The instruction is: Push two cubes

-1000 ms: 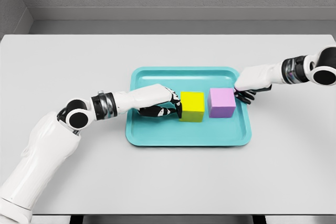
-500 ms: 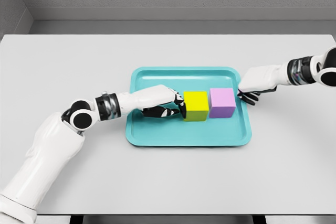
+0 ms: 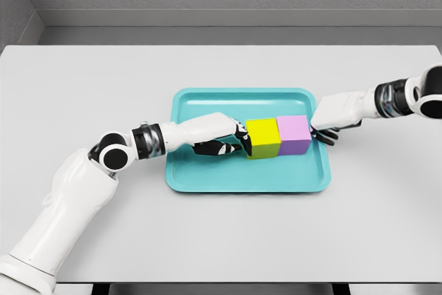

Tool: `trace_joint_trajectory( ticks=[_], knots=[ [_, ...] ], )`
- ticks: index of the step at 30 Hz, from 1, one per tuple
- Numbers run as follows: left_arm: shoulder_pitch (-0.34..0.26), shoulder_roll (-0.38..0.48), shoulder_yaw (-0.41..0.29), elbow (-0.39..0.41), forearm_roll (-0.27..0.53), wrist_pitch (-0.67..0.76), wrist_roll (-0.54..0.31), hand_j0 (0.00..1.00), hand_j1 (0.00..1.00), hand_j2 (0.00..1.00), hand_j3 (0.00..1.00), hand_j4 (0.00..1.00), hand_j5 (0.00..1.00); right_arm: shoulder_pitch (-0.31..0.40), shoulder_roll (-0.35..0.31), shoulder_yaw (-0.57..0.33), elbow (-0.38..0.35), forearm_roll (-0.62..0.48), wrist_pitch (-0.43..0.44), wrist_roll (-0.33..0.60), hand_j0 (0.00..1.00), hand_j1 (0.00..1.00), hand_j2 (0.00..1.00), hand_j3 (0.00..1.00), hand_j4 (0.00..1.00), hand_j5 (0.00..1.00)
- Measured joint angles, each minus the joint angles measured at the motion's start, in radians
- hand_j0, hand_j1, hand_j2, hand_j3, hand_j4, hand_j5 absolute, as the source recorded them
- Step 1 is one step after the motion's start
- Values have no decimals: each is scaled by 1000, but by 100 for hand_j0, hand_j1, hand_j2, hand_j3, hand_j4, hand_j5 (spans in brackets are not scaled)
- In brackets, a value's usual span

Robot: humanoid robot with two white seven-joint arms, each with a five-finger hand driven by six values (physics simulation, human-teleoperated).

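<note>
A yellow cube (image 3: 263, 138) and a purple cube (image 3: 294, 135) sit side by side on the teal tray (image 3: 242, 177), their facing sides touching. My left hand (image 3: 231, 139) lies on the tray with its fingertips against the yellow cube's left face; the fingers are extended and hold nothing. My right hand (image 3: 326, 129) rests at the tray's right rim, just right of the purple cube, its dark fingers loosely curled under the palm and grasping nothing.
The tray lies in the middle of a light grey table (image 3: 103, 81). A grey wall runs along the table's far edge.
The left hand slid right, pushing the yellow cube until it met the purple cube. The right hand drew back a little to the right.
</note>
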Motion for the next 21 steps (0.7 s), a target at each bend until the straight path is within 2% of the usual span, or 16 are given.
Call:
trace_joint_trajectory(
  ticks=[8,15,21],
  knots=[
    [-18,5,-5,2,-28,-12,-4,49,49,49,49,49,49,-5,0,7,-9,7,0,2,13,13,13,13,13,13],
    [-11,25,-2,-16,-54,-23,-5,49,49,49,49,49,49,-6,-2,7,0,1,0,0,13,13,13,13,13,13],
    [-17,55,2,-40,-58,-28,-7,49,49,49,49,49,49,-11,-1,-6,48,15,-1,-1,13,13,13,13,13,13]
  ],
)
